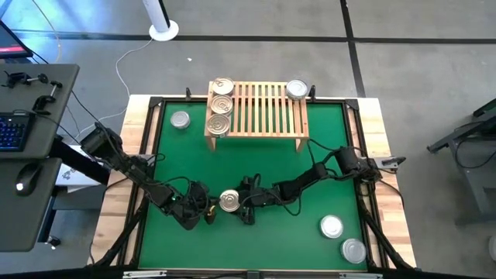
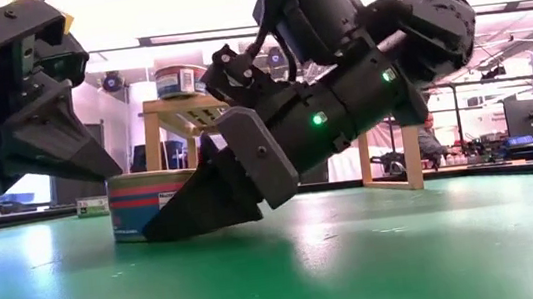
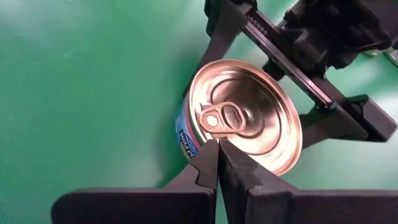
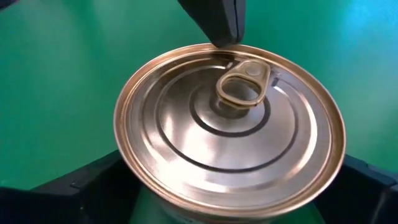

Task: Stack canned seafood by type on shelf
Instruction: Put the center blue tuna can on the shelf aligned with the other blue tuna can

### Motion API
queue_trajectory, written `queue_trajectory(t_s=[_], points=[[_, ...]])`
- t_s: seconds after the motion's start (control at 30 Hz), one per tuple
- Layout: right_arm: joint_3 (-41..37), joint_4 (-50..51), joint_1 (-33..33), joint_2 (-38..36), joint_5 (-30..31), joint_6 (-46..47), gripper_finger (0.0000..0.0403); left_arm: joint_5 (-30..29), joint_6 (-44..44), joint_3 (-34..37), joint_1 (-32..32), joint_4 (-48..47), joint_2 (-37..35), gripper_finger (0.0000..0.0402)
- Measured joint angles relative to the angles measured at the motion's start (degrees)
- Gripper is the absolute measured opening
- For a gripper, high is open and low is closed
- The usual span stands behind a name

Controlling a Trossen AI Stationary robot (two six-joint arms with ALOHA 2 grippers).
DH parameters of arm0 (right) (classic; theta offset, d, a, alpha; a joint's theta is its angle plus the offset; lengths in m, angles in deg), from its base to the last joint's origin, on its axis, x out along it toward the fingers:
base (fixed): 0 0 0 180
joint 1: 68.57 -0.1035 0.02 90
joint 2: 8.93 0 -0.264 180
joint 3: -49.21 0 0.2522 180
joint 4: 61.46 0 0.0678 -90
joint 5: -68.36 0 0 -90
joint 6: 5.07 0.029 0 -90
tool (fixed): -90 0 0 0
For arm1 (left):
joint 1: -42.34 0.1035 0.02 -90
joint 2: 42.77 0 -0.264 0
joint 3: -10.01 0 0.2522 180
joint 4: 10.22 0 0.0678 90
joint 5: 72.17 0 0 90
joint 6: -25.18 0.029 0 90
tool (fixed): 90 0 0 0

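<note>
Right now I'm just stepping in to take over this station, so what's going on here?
Both arms meet at one gold-topped tin on the green mat. The right gripper straddles it with fingers wide open; the left gripper is shut, its tip at the tin's side. Three gold-topped tins line the shelf's left end, one silver tin sits on its right. Three silver tins remain on the mat.

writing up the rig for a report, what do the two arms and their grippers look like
Both arms are matte black, built from chunky jointed segments with loose black cables looping alongside. The right arm carries small glowing green indicator lights on its housings. The left gripper has two flat black fingers tapering to a wedge. The right gripper has broad, blocky black fingers on a straight cross-rail.
</note>
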Motion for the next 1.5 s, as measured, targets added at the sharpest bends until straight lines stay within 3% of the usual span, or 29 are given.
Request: queue_trajectory(t_s=[0.27,0.6,0.77,0.93,1.13,1.23,1.5], points=[[-5.3,-6.2,-1.0,-2.4,3.8,4.2,0.038,-0.6,-0.1,0.2,-2.4,-6.0,-4.3,0.0],[-10.6,-5.0,-1.8,-11.2,4.9,4.0,0.0377,-2.3,-9.4,0.1,-3.5,-17.5,-5.4,0.0],[-13.3,-3.0,-2.5,-20.2,5.0,0.3,0.0376,-3.0,-9.2,0.1,-3.6,-16.4,-4.5,0.0],[-12.8,9.6,-1.3,-33.0,5.3,-3.5,0.0376,-4.7,-7.4,0.1,-3.6,-15.3,-4.0,0.0],[-4.3,28.7,8.9,-42.0,2.5,-5.4,0.0376,-7.4,-5.5,0.1,-3.6,-14.3,-4.0,0.0],[1.0,36.6,17.3,-41.1,-1.6,-5.9,0.0376,-8.1,-5.2,0.1,-3.7,-13.9,-4.0,0.0],[14.0,43.8,35.2,-32.7,-6.4,-7.0,0.0376,-8.6,-2.6,0.1,-3.7,-11.1,-4.1,0.0]])
